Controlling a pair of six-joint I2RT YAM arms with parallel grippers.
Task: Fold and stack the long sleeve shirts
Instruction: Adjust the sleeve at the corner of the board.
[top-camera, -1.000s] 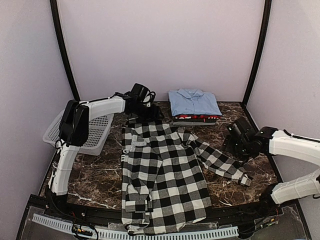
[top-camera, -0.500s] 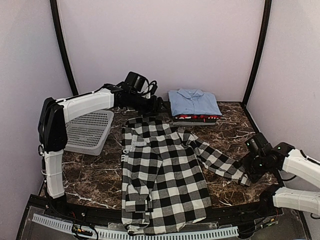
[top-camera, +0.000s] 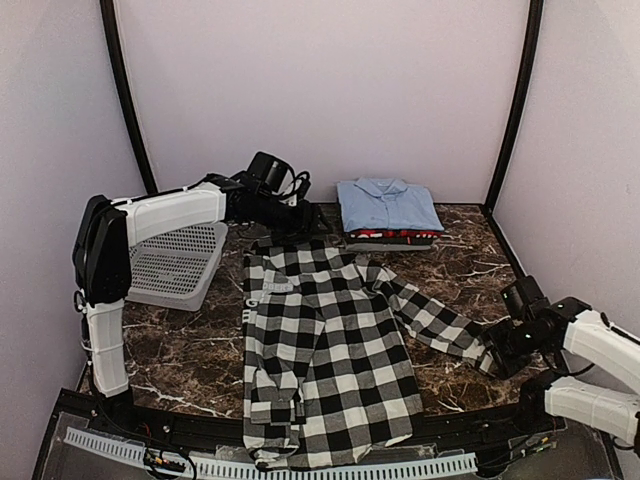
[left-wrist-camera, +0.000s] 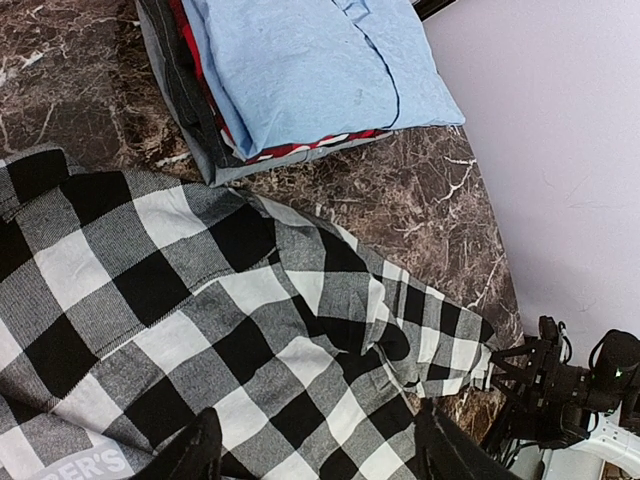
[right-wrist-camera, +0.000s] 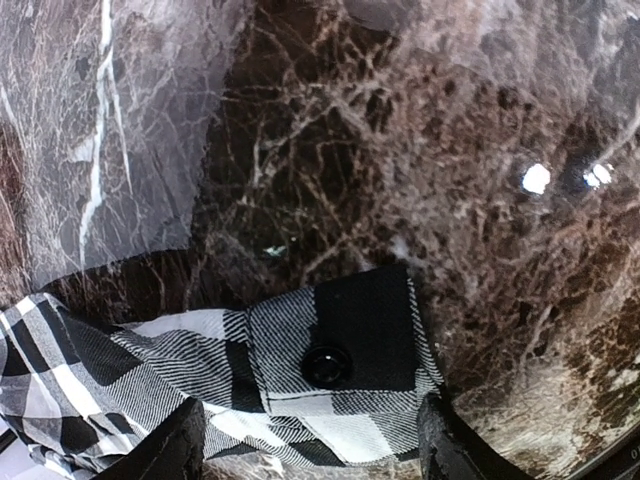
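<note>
Dropped to the worktop (top-camera: 470, 270), right pincer (right-wrist-camera: 312, 445) gapes astride the cuff (right-wrist-camera: 340, 345) of the checked shirt (top-camera: 320, 340); left pincer (left-wrist-camera: 318, 450) hangs open, empty, above it.

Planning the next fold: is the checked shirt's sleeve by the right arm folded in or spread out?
Spread out: the sleeve angles away from the checked shirt, its cuff flat on the table.

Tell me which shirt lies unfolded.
The black-and-white check shirt, spread flat mid-table; the light blue shirt and red shirt sit folded in a stack behind it.
</note>
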